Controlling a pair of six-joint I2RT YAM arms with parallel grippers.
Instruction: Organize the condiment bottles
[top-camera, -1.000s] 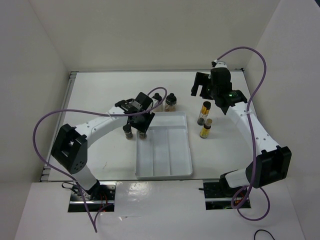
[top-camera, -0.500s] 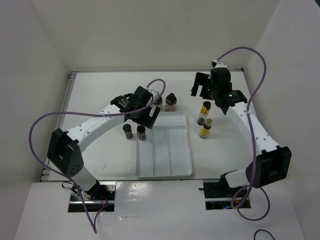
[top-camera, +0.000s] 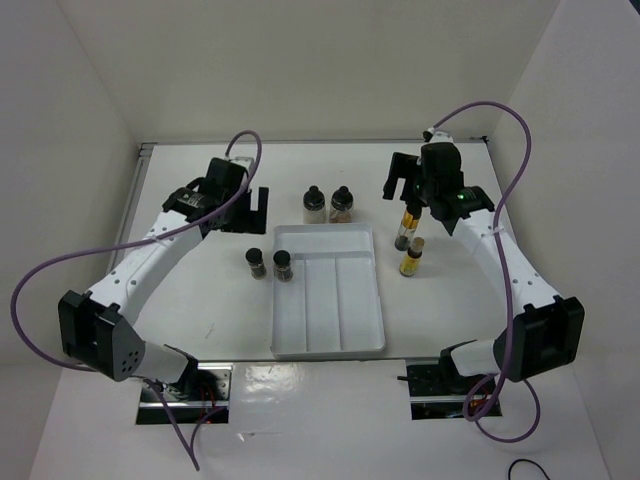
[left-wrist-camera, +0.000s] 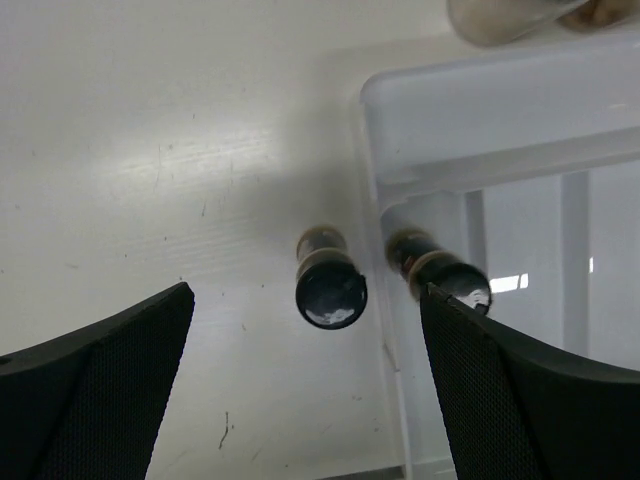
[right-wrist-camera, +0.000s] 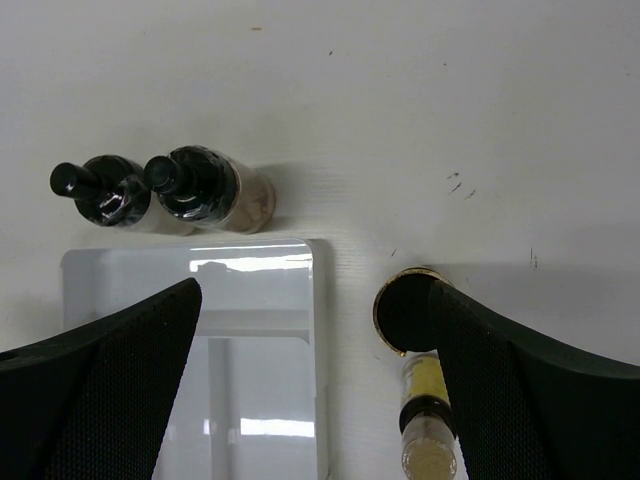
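Two short dark jars stand side by side: one (top-camera: 257, 262) (left-wrist-camera: 330, 288) on the table just left of the white tray (top-camera: 330, 345), the other (top-camera: 284, 264) (left-wrist-camera: 447, 280) inside the tray's far left corner. My left gripper (top-camera: 250, 207) (left-wrist-camera: 305, 296) hangs open and empty, behind and to the left of them. The white-filled jar (top-camera: 314, 203) (right-wrist-camera: 108, 192) and the pinkish-brown one (top-camera: 343, 203) (right-wrist-camera: 210, 190) stand behind the tray. Open too, my right gripper (top-camera: 405, 188) (right-wrist-camera: 318, 290) hovers over the black-capped yellow bottle (top-camera: 405, 228) (right-wrist-camera: 408, 312). The cork-topped one (top-camera: 412, 258) (right-wrist-camera: 430, 448) stands just nearer.
The tray (right-wrist-camera: 318, 300) has three long compartments; the middle and right ones hold nothing. White walls enclose the table on the left, back and right. Purple cables loop above both arms.
My left gripper opened, let go of the dark jar in the tray corner and drew back up and to the far left. The right gripper shifted slightly toward the black-capped yellow bottle.
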